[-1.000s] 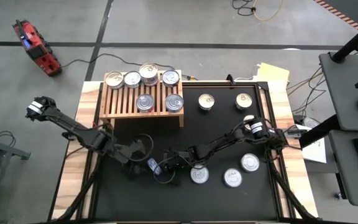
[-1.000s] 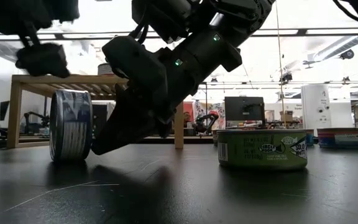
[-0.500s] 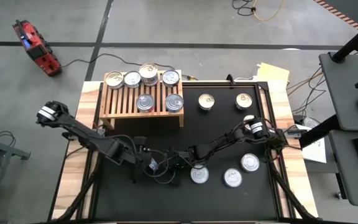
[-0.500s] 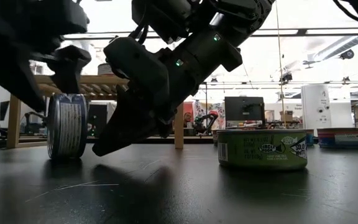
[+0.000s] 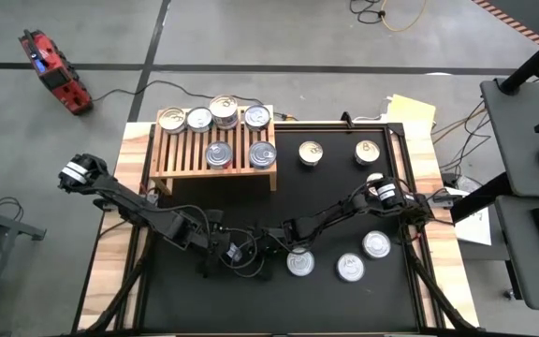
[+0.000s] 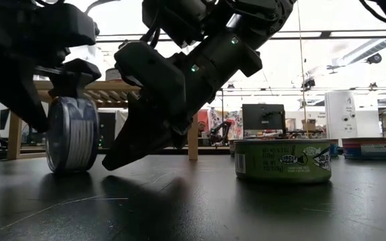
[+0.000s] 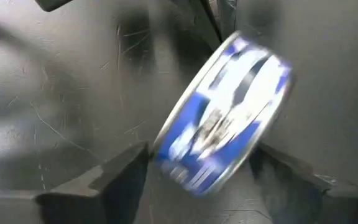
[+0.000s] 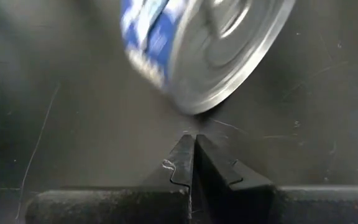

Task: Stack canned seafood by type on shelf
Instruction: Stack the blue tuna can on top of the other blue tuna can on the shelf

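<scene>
The left gripper (image 5: 225, 254) reached low over the black mat (image 5: 344, 300), its two fingers (image 7: 114, 177) set either side of a blue-labelled can (image 6: 72, 143) that stood on its edge — jaws parted around the tin, though whether they pressed on it could not be told. Just to that gripper's right, the right gripper (image 5: 254, 249) pointed at the same can with its fingers (image 8: 184, 163) pressed together, holding nothing, tips almost at the tin's shiny lid. Beyond the left gripper, toward the table's far side, the wooden shelf (image 5: 181, 161) carried six cans (image 5: 225, 110) on its slatted top — four in the back row, two in front. Right of the shelf, two gold-lidded tins (image 5: 311, 153) sat on the mat, well apart from both grippers. Near the right arm's forearm, three silver-lidded cans (image 5: 349, 268) lay flat, one of them showing a green label (image 6: 283, 161) in the low view.
</scene>
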Robot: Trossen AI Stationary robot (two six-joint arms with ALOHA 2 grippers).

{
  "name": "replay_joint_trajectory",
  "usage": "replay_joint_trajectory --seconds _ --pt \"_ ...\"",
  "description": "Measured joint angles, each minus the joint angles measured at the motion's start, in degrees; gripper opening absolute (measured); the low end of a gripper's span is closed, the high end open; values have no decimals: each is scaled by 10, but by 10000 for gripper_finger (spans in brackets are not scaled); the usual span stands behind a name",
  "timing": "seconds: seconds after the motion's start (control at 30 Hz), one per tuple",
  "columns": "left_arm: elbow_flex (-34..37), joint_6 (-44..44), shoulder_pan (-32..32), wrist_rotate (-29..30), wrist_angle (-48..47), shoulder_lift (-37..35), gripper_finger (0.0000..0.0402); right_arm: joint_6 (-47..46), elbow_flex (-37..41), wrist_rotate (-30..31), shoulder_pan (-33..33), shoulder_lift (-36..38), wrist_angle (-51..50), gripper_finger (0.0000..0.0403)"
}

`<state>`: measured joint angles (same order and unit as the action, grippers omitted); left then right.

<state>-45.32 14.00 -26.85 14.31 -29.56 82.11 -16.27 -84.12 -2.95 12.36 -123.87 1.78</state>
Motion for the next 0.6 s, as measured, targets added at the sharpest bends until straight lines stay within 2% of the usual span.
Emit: replay_joint_trajectory --seconds 0.27,0.37,0.47,0.6 --pt "1 0 0 -4 13 1 152 4 0 0 0 0 0 9" --pt "2 4 0 -4 51 2 122 5 0 0 0 0 0 9" --pt "2 7 0 -4 91 2 111 5 0 0 0 0 -1 9" --pt "2 18 0 -4 91 2 122 4 0 0 0 0 0 9"
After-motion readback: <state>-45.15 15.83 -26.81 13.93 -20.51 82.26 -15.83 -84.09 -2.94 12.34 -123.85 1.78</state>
